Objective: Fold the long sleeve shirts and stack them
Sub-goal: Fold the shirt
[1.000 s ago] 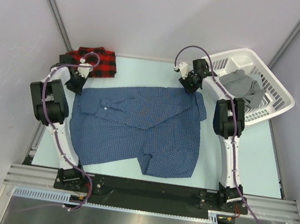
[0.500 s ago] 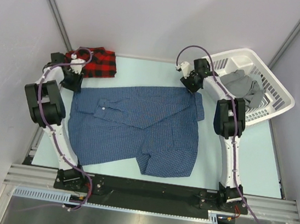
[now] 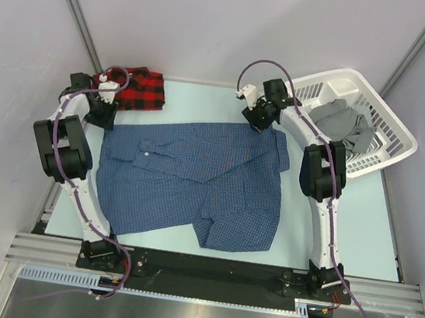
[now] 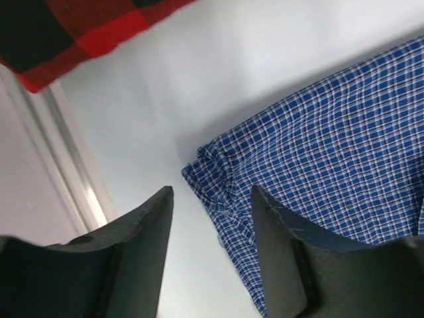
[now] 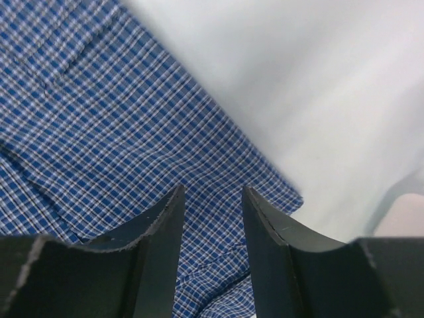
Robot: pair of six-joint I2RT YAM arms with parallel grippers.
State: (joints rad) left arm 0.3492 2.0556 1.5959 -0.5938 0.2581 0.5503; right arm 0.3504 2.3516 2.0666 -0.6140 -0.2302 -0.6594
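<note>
The top camera looks down from high on the near side of the blue shirt (image 3: 194,180) and sees all of it. Each wrist camera sits very close above one far corner of that shirt, looking past its own fingers (image 4: 142,255).

The checked shirt (image 3: 194,176) is patterned dark blue and white, the plaid shirt (image 3: 139,90) red and black; the bench (image 3: 360,225) is tinted pale blue, the basket (image 3: 393,128) white.

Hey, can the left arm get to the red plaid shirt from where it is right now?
Probably yes. The left gripper hovers over the blue shirt's far left corner, jaws open and empty, and the red plaid shirt lies just beyond it with only bare table between.
</note>
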